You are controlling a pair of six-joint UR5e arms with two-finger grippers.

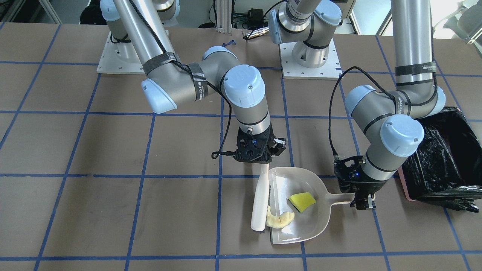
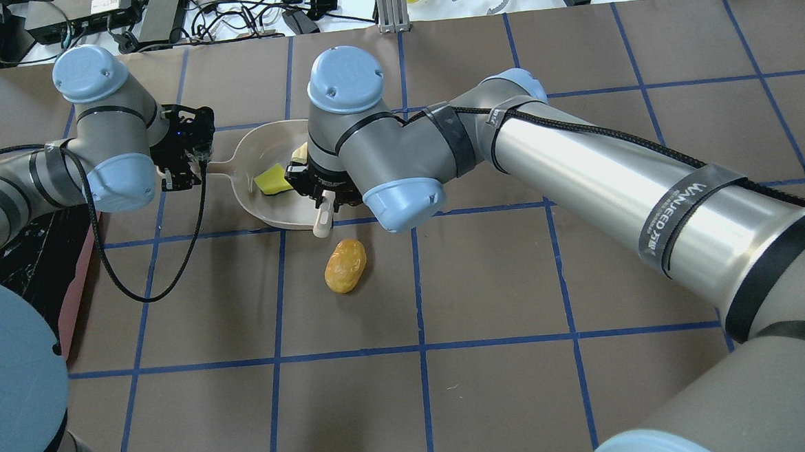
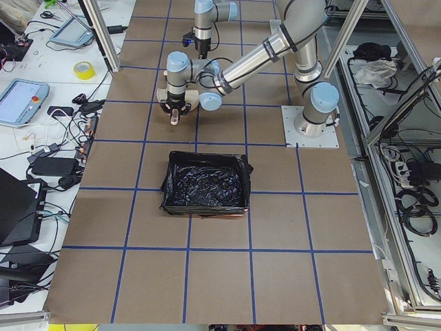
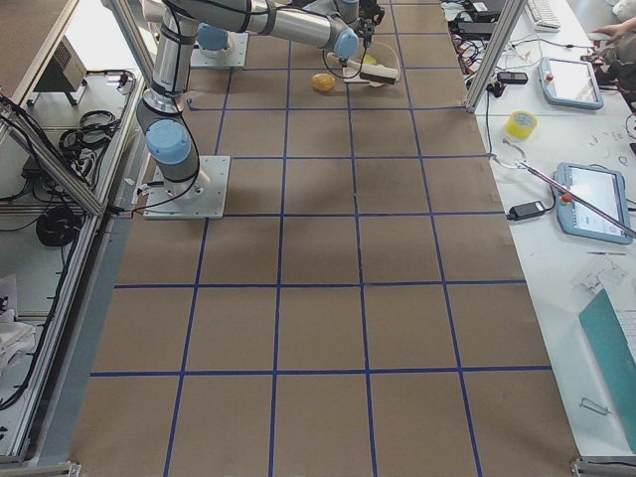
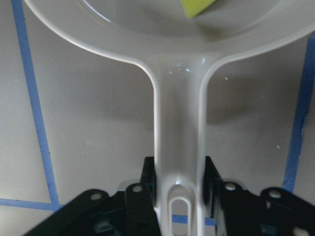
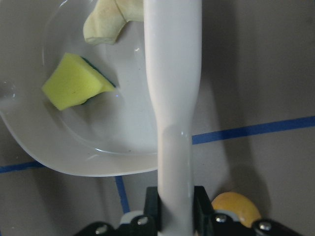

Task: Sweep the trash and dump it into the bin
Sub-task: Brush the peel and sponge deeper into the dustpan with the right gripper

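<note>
Golden-brown oval lump [image 2: 345,266] outside dustpan [image 2: 250,150]; yellow-green sponge [image 2: 270,180] inside.

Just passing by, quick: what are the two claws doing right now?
Left gripper: closed on the dustpan handle.
Right gripper: closed on the brush.

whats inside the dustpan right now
A yellow sponge piece sits in the dustpan, and a pale crescent slice lies at its open lip against the brush, which hides part of the slice. The golden lump is outside, on the table.
</note>
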